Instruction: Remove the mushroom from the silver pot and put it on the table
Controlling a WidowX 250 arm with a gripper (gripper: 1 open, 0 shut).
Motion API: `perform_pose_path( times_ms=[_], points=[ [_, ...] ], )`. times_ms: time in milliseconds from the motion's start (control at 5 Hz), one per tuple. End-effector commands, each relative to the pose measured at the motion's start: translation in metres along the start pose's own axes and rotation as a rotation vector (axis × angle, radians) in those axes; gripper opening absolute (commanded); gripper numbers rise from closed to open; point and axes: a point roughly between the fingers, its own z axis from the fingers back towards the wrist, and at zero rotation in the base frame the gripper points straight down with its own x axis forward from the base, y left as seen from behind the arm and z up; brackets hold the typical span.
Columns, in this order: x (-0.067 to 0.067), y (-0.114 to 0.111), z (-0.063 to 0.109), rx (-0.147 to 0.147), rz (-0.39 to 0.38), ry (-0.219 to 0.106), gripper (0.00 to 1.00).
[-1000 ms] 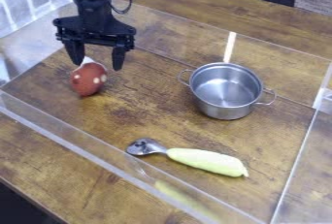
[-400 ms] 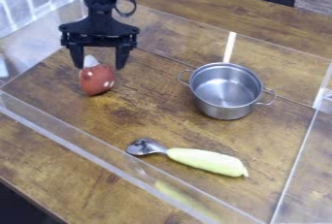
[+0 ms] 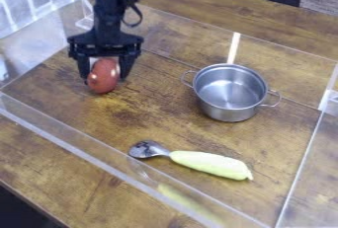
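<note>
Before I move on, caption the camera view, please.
Open gripper at the mushroom on the table, left of the empty pot.

Bare worktop point(image 3: 145, 123) btwn mushroom point(image 3: 103, 77) & pot point(image 3: 230, 92): open lane for claw point(image 3: 106, 62), nothing standing in it. Spoon point(image 3: 192, 160) w/ yellow handle lies across the near side, low, blocks a flat slide there. Clear wall point(image 3: 113, 163) runs along near-L edge, limits room that way. Pot's side handles stick out, narrowing gap beside it. Space above pot's open top free. Far side, R of arm point(image 3: 114, 3): bare wood, passable.
</note>
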Motion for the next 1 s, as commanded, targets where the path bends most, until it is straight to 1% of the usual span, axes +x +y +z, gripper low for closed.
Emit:
perform_pose_path(
  times_ms=[0, 200, 400, 600, 800],
  points=[
    [0.007, -0.006, 0.018, -0.036, 0.006, -0.05, 0.0],
    [0.005, -0.006, 0.029, -0.057, -0.018, -0.045, 0.0],
    [0.002, -0.002, 0.042, -0.084, -0.042, -0.038, 0.0],
    [-0.005, -0.006, 0.044, -0.089, -0.087, -0.035, 1.0],
    [-0.011, -0.009, 0.047, -0.098, -0.127, -0.032, 1.0]
  ],
)
